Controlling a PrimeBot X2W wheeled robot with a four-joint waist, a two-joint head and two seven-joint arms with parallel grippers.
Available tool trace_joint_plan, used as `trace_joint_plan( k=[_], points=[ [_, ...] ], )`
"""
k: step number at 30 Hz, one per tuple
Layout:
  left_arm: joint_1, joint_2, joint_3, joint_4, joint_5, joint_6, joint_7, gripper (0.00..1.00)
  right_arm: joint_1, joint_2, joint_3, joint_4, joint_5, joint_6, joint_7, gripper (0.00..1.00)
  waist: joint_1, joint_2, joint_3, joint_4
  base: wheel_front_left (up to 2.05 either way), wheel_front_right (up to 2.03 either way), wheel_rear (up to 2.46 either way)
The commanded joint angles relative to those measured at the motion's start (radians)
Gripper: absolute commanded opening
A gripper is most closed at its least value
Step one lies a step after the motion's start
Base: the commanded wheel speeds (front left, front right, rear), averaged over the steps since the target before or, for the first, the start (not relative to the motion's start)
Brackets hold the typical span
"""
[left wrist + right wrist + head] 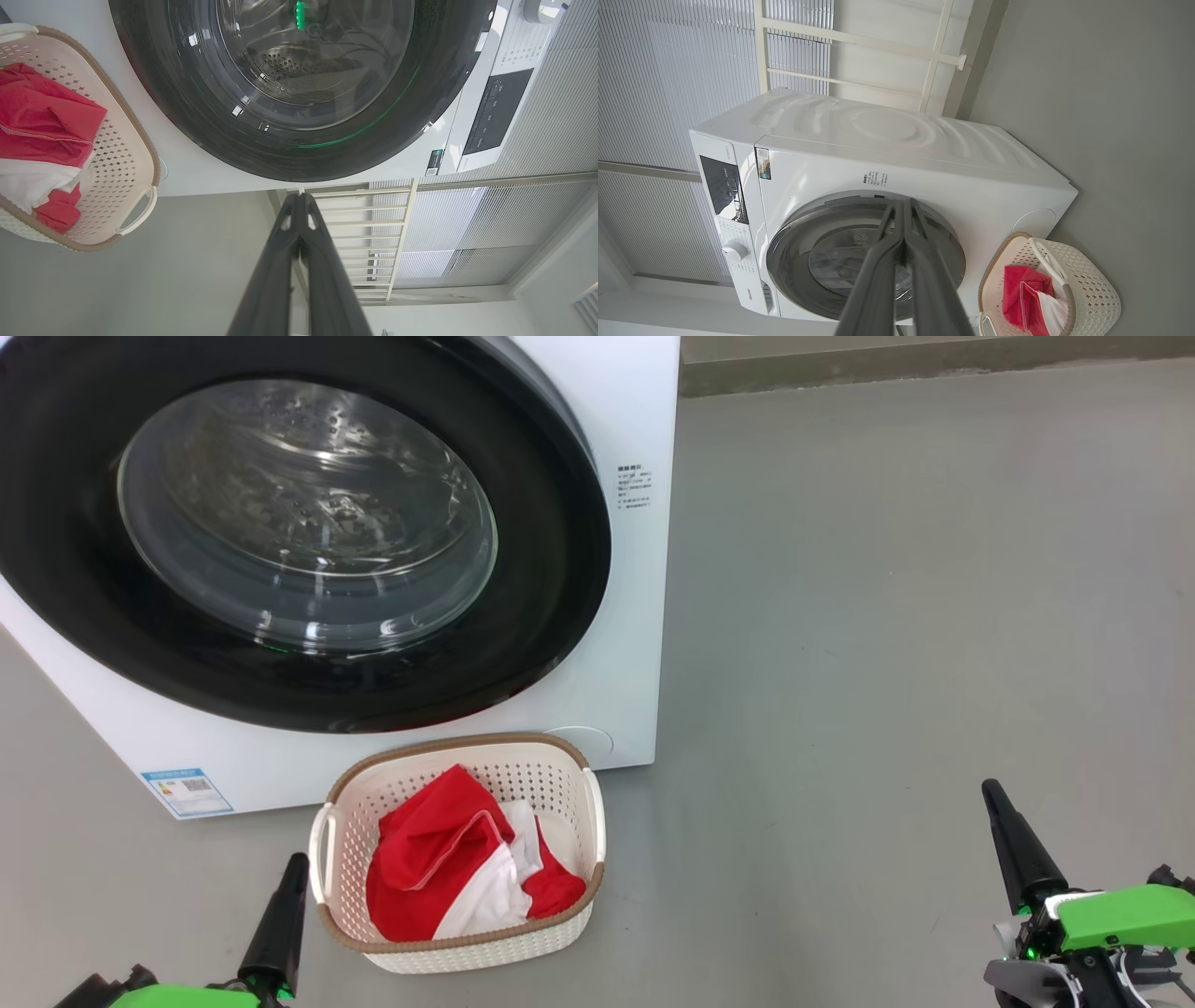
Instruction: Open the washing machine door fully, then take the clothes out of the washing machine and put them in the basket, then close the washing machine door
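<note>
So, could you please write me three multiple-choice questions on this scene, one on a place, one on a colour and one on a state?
1. Where do the clothes lie?
A. on the floor
B. in the basket
C. in the drum

2. What colour is the wide rim of the washing machine door?
A. black
B. white
C. red

3. How does that door stand?
A. wide open
B. taken off
C. shut against the washing machine

Answers:
1 B, the red and white fabric sits inside the perforated walls.
2 A, the ring round the glass is glossy black.
3 C, the door lies flush on the white front in the head and wrist views.
</note>
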Motion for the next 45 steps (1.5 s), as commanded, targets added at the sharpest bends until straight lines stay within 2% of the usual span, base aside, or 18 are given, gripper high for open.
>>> trace_joint_plan(
  k=[1,4,45],
  points=[
    [-0.039,0.01,0.036,-0.027,-0.031,-0.007,0.009,0.0,-0.055,-0.004,0.011,-0.025,0.022,-0.001,0.008,0.0,0.0,0.0,0.0,0.0,0.0,0.0,0.0],
    [-0.042,0.01,0.038,-0.028,-0.062,-0.007,0.017,0.0,-0.059,-0.002,0.008,-0.024,0.05,-0.001,0.016,0.0,0.0,0.0,0.001,0.0,0.0,0.0,0.0],
    [-0.042,0.01,0.038,-0.028,-0.062,-0.007,0.017,0.0,-0.059,-0.002,0.008,-0.024,0.05,-0.001,0.016,0.0,0.0,0.0,0.001,0.0,0.0,0.0,0.0]
  ],
)
